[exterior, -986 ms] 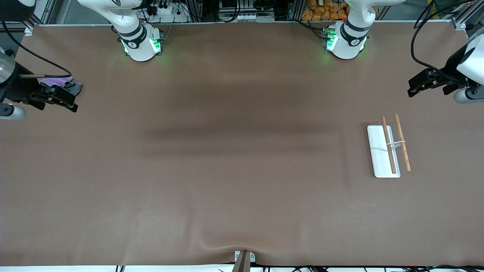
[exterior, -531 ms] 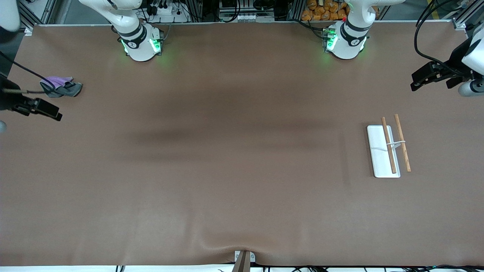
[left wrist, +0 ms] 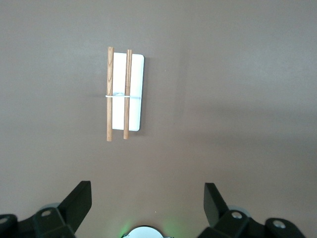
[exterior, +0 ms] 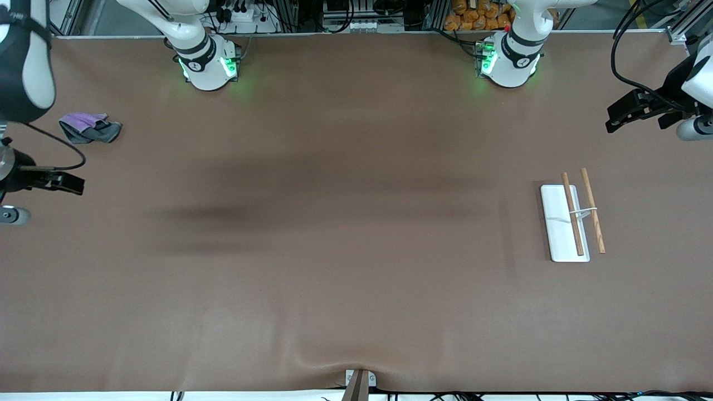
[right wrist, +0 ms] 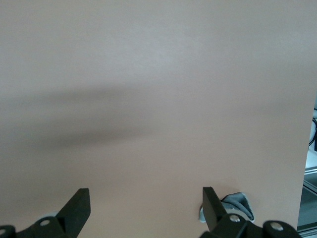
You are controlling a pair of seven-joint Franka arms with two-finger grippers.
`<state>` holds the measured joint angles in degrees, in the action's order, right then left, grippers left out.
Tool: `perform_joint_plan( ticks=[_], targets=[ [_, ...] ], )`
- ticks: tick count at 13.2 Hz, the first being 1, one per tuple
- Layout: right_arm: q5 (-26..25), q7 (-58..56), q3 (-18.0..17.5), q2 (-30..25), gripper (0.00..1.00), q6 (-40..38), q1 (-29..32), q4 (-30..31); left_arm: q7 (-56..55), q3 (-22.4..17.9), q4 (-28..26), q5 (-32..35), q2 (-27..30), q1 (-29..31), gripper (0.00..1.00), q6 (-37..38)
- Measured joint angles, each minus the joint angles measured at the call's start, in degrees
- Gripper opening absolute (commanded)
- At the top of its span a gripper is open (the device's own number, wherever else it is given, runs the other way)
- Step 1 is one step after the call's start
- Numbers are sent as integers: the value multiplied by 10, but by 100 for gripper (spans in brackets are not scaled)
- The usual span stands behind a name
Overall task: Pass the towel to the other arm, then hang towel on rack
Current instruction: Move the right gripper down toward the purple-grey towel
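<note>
The towel (exterior: 89, 128) lies crumpled on the table at the right arm's end, purple face and dark grey face both showing. A corner of it shows in the right wrist view (right wrist: 238, 204). My right gripper (exterior: 58, 182) is open and empty over the table's edge at that end, apart from the towel; it also shows in the right wrist view (right wrist: 146, 206). The rack (exterior: 563, 223), a white plate with two brown rods and a wire, lies flat toward the left arm's end. My left gripper (exterior: 626, 114) is open and empty in the air above that end. The left wrist view shows its open jaws (left wrist: 147, 203) and the rack (left wrist: 133, 91).
The brown mat (exterior: 345, 234) covers the whole table, with a ripple at its front edge by a small metal bracket (exterior: 359, 381). The two arm bases (exterior: 209, 64) (exterior: 509, 61) stand along the table's back edge.
My right gripper has drawn away from over the towel toward the front camera's side. The towel stays on the table, now uncovered. My left gripper has barely moved.
</note>
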<state>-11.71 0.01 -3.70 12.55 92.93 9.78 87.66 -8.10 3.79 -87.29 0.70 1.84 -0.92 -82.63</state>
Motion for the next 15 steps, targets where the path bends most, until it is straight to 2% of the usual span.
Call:
perform_joint_plan(
  ticks=[11,15],
  targets=[
    [0,-33,5,104,100,53,197,3,0,1,-5,0,-6,0,100,-1],
    [1,-108,5,130,100,53,261,8,0,1,-8,0,-7,0,100,-6]
  ],
)
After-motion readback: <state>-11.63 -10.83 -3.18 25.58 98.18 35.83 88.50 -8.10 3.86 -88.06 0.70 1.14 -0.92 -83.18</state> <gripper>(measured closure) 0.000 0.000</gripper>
